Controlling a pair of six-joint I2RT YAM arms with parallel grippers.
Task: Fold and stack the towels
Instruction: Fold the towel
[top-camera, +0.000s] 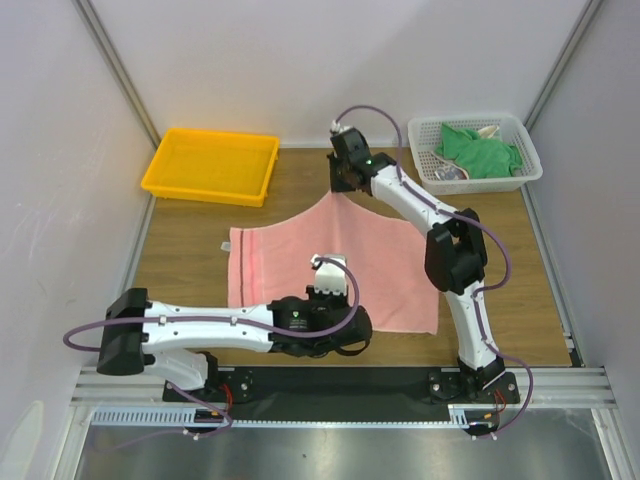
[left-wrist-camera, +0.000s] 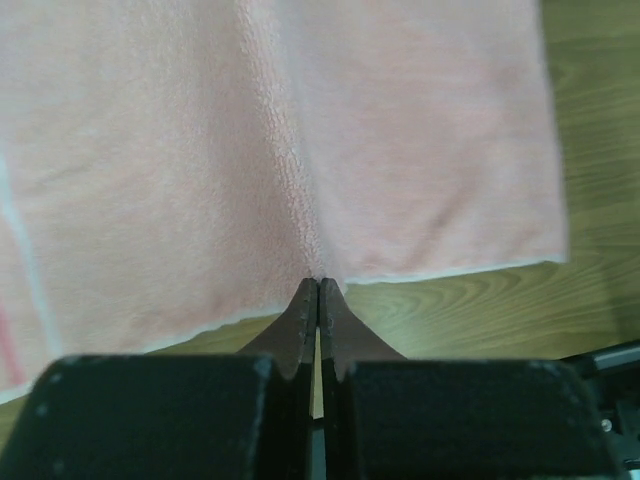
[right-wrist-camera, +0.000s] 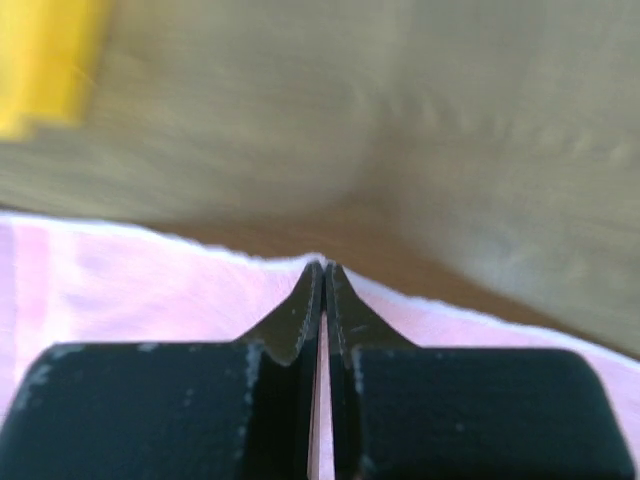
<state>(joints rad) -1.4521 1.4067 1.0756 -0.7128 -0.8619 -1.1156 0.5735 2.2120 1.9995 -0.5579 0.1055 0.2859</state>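
Observation:
A salmon-pink towel lies spread on the wooden table. My left gripper is shut on its near edge. In the left wrist view the closed fingertips pinch the hem of the pink towel, making a small crease. My right gripper is shut on the far edge and holds it up in a peak. The right wrist view shows that gripper closed on the white-trimmed hem of the pink towel. A green towel lies crumpled in the basket, with a pale patterned cloth beside it.
A yellow plastic tray stands at the back left and shows blurred in the right wrist view. The white mesh basket sits at the back right. White walls and metal posts enclose the table.

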